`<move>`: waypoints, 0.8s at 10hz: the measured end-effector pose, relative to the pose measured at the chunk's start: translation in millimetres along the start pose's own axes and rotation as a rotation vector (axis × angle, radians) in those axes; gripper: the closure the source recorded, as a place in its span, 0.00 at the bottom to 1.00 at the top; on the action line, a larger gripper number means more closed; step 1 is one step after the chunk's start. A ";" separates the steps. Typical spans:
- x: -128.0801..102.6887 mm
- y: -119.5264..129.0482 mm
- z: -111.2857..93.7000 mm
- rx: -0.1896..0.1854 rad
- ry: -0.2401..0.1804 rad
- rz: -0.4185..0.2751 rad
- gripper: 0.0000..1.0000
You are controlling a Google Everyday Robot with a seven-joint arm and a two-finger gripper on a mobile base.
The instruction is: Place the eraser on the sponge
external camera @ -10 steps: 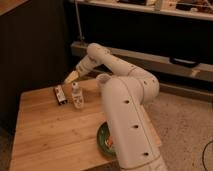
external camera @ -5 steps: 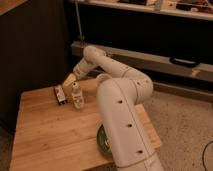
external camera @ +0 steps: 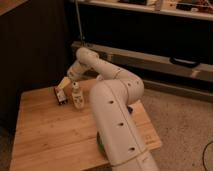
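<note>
The eraser (external camera: 60,95), a small dark block with a light label stripe, lies near the far left of the wooden table (external camera: 50,135). My gripper (external camera: 63,85) hangs right above its far end, still well clear of it. My white arm reaches up from the lower right and bends back down to that spot. The sponge is mostly hidden behind my arm; only a dark blue sliver (external camera: 129,108) shows by the arm's right side.
A small white bottle (external camera: 76,97) stands upright just right of the eraser, close to the gripper. A bit of a green plate (external camera: 100,143) peeks out at the left of my arm's base. Dark shelving and a wall stand behind the table.
The gripper has moved left and down, from above the bottle's far side to over the eraser. Eraser and bottle have stayed in place.
</note>
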 end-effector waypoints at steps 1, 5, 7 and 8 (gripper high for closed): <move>1.2 -0.3 3.6 -0.003 0.007 -0.001 0.20; 0.2 1.1 20.9 -0.022 0.036 -0.011 0.20; 0.2 0.1 27.9 -0.024 0.050 -0.016 0.20; -0.2 1.2 31.3 -0.027 0.057 -0.019 0.20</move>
